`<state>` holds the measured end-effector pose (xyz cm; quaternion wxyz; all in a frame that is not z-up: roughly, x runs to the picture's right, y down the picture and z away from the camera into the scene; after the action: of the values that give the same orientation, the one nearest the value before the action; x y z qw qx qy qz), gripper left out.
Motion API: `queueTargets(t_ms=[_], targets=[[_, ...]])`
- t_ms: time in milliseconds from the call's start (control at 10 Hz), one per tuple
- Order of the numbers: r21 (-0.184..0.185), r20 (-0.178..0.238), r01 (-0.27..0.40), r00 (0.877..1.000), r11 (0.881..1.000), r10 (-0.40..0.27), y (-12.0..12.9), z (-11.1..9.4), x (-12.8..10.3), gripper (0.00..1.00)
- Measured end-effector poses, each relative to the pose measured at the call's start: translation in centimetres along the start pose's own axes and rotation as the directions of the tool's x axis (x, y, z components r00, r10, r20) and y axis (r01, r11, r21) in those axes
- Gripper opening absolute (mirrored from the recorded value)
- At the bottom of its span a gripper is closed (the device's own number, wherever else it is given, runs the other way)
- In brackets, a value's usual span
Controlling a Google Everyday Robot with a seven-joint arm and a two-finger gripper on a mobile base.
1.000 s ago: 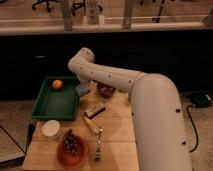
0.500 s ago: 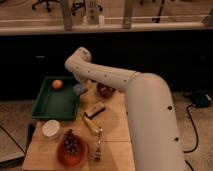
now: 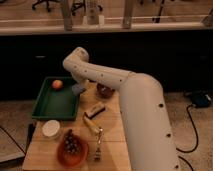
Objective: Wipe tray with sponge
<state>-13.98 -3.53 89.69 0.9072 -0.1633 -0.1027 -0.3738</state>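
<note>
The dark green tray (image 3: 50, 104) lies at the table's back left with a raised rim. An orange fruit (image 3: 57, 84) sits near the middle of its far edge. My gripper (image 3: 78, 85) hangs at the end of the white arm, over the tray's right rim. It is shut on the small blue-grey sponge (image 3: 79, 89), which sits just at the rim's inner side. Whether the sponge touches the tray floor cannot be told.
A dark bowl (image 3: 105, 91) stands right of the gripper. A tan-and-black block (image 3: 95, 109), a banana (image 3: 91, 125) and a fork (image 3: 98, 145) lie mid-table. A white cup (image 3: 51, 128) and an orange bowl of grapes (image 3: 71, 148) stand at the front left.
The arm's elbow has shifted slightly; the gripper and sponge have moved a little left, at the tray's right rim.
</note>
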Motion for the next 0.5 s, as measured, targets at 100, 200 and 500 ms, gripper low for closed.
queueTargets(t_ms=[100,200,500], targets=[[-0.002,0.005,0.008,1.000,1.000,-0.008,-0.36,0.23,-0.21,0.03],[-0.005,0.011,0.018,1.000,1.000,-0.018,-0.61,0.45,-0.46,0.03],[-0.012,0.017,0.031,0.999,0.999,-0.031,-0.74,0.88,-0.19,0.03]])
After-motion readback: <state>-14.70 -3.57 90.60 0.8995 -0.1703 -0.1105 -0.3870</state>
